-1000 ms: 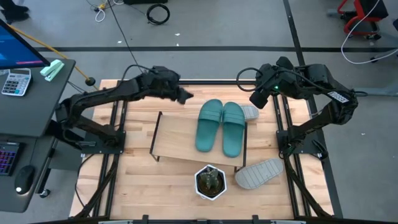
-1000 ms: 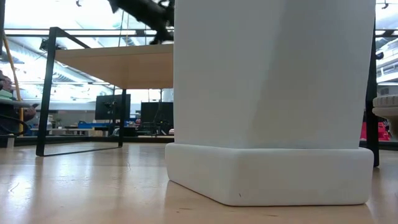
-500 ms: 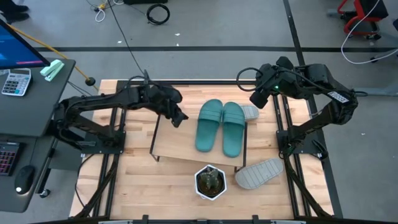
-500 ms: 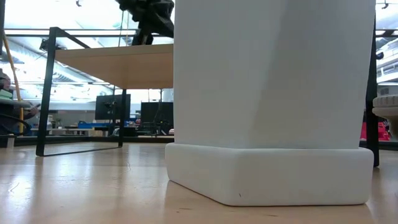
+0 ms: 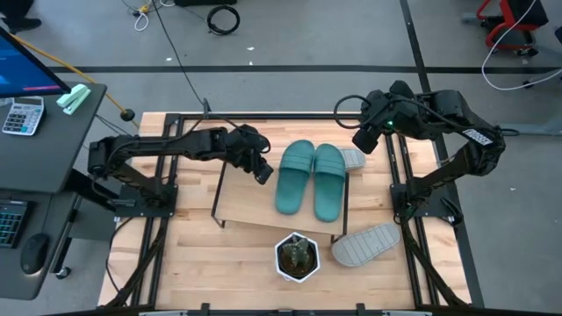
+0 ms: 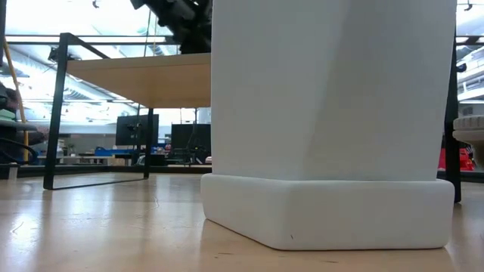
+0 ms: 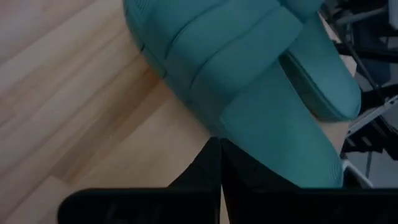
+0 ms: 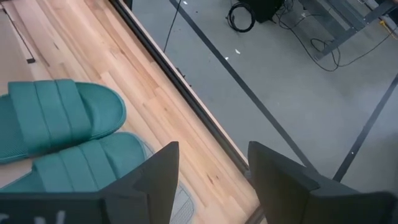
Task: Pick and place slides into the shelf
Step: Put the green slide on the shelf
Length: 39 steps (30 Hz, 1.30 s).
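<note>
High view, ridged teal foam slides (image 5: 312,178) (paired), flat wooden shelf (image 5: 241,195)

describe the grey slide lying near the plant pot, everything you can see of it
The grey slide is a light grey foam-looking sandal lying on the table, not on the shelf. It sits sole up, its ridged underside facing the camera, and lies at a slant beside the plant pot, just off the shelf's near right corner. Its strap cannot be seen. Neither gripper is near it, and whether it touches the pot or the shelf leg cannot be told.
</note>
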{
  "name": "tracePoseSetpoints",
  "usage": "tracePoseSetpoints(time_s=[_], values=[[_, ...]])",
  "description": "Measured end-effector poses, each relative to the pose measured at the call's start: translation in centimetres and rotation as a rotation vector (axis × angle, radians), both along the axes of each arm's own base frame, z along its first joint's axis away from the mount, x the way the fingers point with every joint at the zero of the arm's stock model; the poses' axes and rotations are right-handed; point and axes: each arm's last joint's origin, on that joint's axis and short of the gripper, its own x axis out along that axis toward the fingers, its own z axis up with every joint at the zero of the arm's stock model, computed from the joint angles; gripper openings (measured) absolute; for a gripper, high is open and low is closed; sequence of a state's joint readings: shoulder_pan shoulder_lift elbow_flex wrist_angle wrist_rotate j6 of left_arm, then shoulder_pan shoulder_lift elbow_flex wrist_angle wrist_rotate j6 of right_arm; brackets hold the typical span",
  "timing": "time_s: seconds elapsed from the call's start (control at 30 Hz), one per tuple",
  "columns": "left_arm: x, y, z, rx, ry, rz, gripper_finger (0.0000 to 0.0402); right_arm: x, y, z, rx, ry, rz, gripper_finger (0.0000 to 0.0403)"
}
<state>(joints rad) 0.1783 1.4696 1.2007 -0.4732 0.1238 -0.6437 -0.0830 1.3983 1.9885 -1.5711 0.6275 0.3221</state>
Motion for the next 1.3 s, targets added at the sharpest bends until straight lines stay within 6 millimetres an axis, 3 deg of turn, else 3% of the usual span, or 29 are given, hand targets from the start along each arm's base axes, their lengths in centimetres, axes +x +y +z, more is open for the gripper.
tracePoseSetpoints(time_s=[0.43, 1.0, 1.3], values=[[1.3, -0.4, -1.9, -0.015, 0.057, 0.017, 0.0004, 0.0, 0.0, 0.0, 0.007, 0.000, 0.006, 0.0199], [2.0, -0.6, -1.2, -0.046, -0.037, 0.065, 0.0004, 0.0, 0.0, 0.0, 0.010, 0.001, 0.010, 0.0199], [1.5, -0.9, -1.6, -0.048, 0.031, 0.056, 0.0002, 0.0, 0.1, 0.0, 0.023, -0.002, 0.016, 0.0199]])
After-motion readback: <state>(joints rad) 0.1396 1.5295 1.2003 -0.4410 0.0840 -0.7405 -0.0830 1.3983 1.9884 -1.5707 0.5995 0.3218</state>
